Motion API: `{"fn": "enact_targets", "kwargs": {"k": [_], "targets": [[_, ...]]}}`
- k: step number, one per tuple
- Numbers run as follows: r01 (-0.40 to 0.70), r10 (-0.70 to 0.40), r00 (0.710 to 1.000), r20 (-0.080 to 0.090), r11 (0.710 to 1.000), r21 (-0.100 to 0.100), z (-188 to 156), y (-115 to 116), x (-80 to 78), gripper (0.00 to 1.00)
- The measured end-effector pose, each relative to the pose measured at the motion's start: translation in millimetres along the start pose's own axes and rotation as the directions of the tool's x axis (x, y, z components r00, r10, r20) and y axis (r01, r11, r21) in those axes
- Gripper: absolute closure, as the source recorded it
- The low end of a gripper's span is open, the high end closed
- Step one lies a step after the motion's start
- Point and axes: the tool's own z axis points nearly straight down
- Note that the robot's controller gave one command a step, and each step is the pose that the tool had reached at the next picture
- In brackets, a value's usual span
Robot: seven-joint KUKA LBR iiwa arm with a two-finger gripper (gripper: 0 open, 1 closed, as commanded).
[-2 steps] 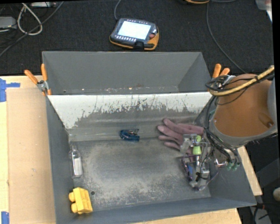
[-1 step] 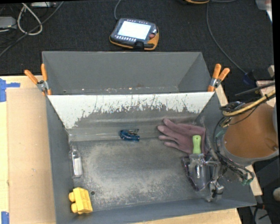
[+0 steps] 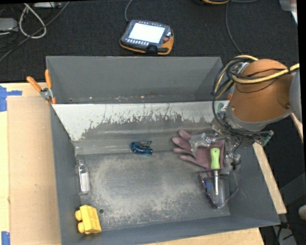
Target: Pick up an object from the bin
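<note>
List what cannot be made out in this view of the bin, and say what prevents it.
Camera view:
- The pink glove: its right part lies hidden under the gripper.
- The blue thing near the back wall: too small to tell its kind.
- The green-handled tool: its lower end is blurred behind the wall of a clear cup.

A single camera hangs above the grey metal bin and looks down into it, tipped a little from the near side. The far wall therefore shows its whole inner face, while the near wall shrinks to a thin rim. The bin takes up most of the view, at middling range. Dark floor with a control pendant lies beyond the far rim. The arm's orange cover stands over the bin's far right corner, nearer the lens.
</note>
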Motion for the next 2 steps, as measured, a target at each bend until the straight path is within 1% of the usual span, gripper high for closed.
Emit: {"fn": "enact_targets", "kwargs": {"k": [1, 2], "targets": [[-0.044, 0.043, 0.999, -0.018, 0.999, -0.020, 58, -30, 30.7, 0.00], [0.541, -0.541, 0.841, 0.007, 0.841, -0.009, 81, -18, 10.7, 0.00]]}}
